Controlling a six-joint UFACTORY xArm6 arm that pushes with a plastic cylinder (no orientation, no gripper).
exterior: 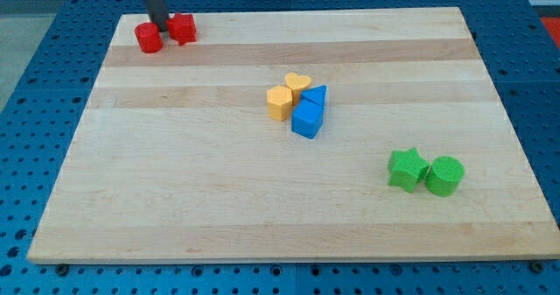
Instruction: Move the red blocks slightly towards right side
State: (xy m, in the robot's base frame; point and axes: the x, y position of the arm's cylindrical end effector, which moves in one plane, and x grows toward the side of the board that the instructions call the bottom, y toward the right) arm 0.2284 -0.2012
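No claw is fitted: the arm is ending in a straight dark rod, so no open or closed state is being shown. My tip (161,24) is being held at about 11 o'clock on the wooden board (175,207), just at the upper edge of the two red blocks, at the gap between them; whether it is touching either one cannot be told.

Six other blocks are being seen besides the two red ones, eight in all. The red cylinder (148,38) and the red star-like block (182,28) are lying side by side, not quite touching, at the 11 o'clock corner.

Near the centre, four blocks are being clustered together: a yellow heart (297,83) at 12 o'clock of the group, a yellow block (279,103) at 9 o'clock, a blue block (316,97) at 3 o'clock and a blue cube (307,119) at 5 o'clock.

Toward 4 o'clock on the board, a green star (408,169) and a green cylinder (444,175) are resting against each other.
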